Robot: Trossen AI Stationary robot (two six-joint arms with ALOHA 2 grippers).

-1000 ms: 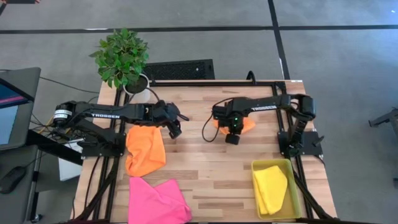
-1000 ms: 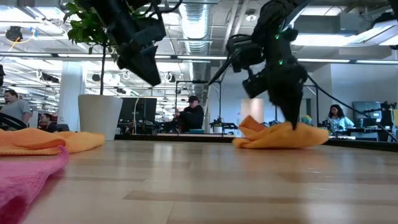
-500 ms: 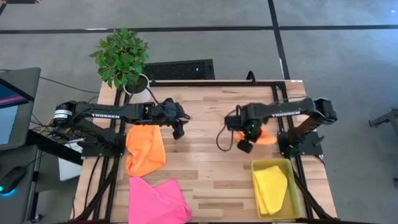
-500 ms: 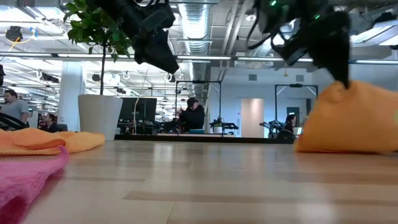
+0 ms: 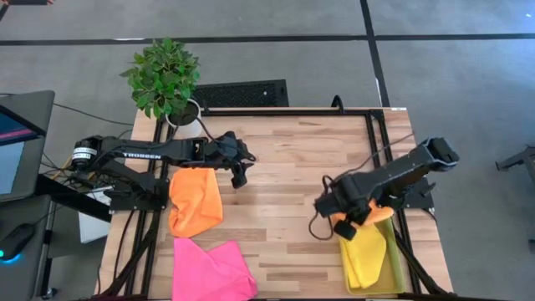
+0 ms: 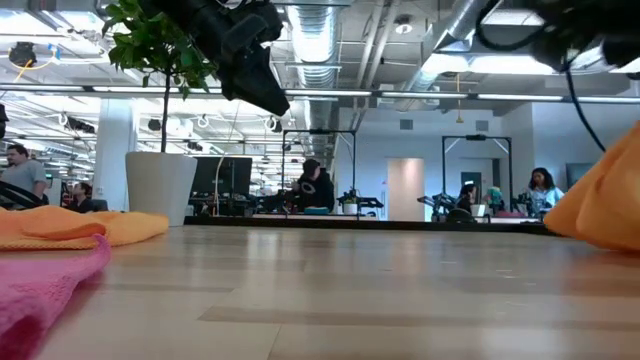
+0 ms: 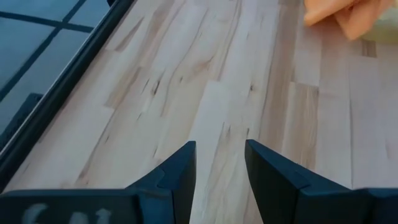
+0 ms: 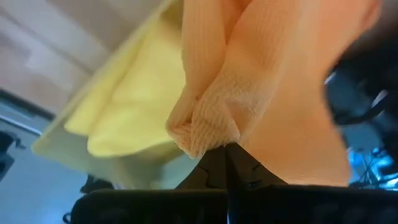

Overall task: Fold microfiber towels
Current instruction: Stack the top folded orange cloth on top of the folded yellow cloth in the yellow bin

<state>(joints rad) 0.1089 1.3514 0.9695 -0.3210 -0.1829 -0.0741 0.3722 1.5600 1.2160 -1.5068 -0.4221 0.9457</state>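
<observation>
1 bunched orange towel (image 5: pixel 365 219) hangs pinched in the right end effector (image 5: pixel 344 226).

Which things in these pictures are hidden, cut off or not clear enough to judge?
- Carried orange towel: in the high view the right gripper and its arm cover most of it; the low view cuts it off at the right edge.
- Pink towel: cut off by the bottom edge in the high view.
- Yellow towel in the bin: its fold count cannot be seen.
- Left gripper: open above bare table.
</observation>
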